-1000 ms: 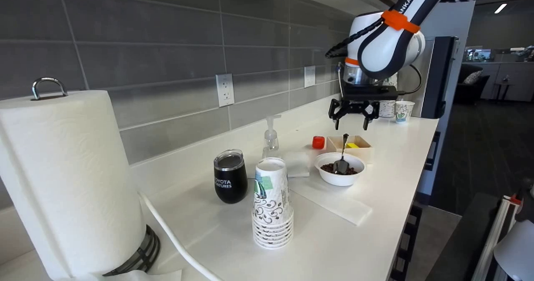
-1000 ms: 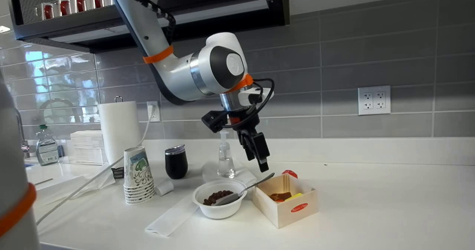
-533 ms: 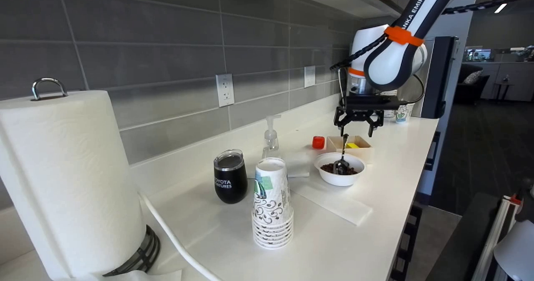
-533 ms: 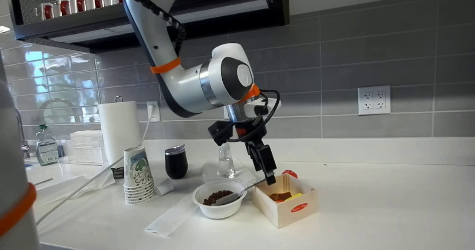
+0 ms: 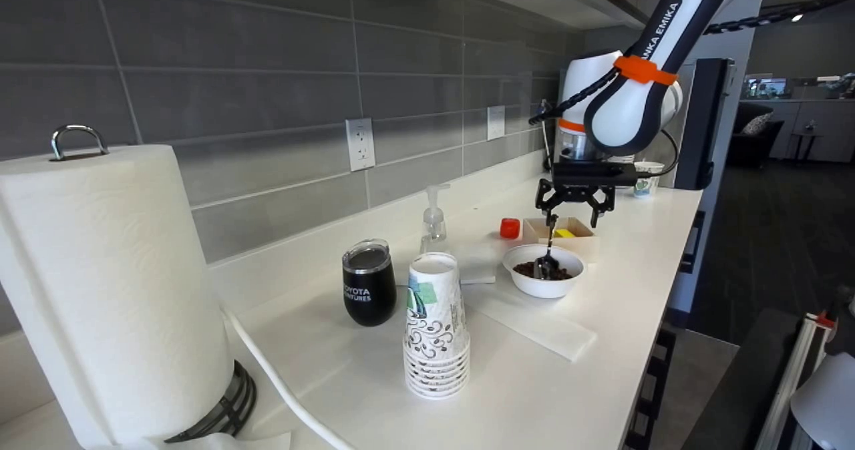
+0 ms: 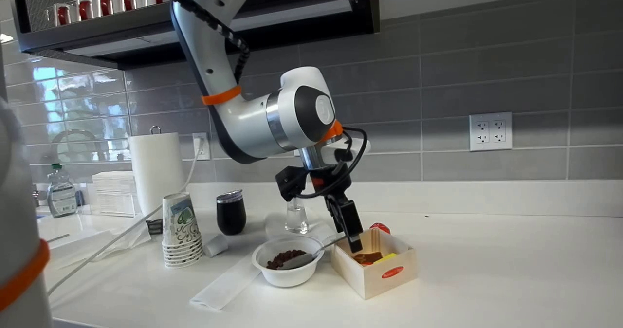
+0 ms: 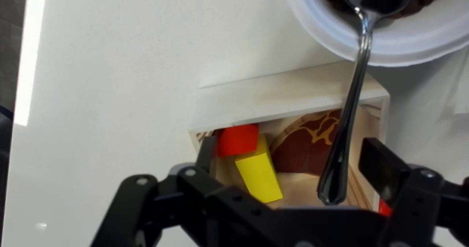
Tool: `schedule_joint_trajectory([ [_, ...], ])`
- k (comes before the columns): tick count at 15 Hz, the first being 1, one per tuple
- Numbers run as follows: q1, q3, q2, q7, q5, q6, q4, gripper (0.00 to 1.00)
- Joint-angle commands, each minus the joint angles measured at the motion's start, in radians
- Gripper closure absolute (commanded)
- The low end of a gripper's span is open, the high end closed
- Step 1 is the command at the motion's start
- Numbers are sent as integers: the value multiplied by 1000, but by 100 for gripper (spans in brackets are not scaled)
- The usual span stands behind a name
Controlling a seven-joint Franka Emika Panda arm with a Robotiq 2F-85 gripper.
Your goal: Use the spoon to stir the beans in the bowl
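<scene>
The handle of the spoon [image 7: 350,111] is between the two fingers [image 7: 383,168] of the pincer [image 7: 289,148], nearer to one of them in the wrist view. The pincer stands wide, with a gap at each side of the handle. This one spoon is of shiny metal; its head lies on the beans [image 6: 281,258], which are small, roundish and dark brown. They fill part of one bowl [image 6: 288,278], white and round, on the smooth bench [image 6: 477,269]. Just beside is one box [image 6: 384,280] of pale wood; inside are one red piece [image 7: 238,140], one yellow piece [image 7: 260,177] and one meat-like piece [image 7: 298,151].
</scene>
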Motion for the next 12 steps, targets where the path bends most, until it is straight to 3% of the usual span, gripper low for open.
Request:
schedule_joint_trajectory([
  [1,37,-35,32,60,-46,31,28,0],
  [9,53,-39,93,115,-76,53,80,0],
  [10,54,-40,100,121,-81,57,86,25],
  [11,54,-42,105,127,-86,61,89,26],
  [12,54,-45,111,133,-94,68,89,34],
])
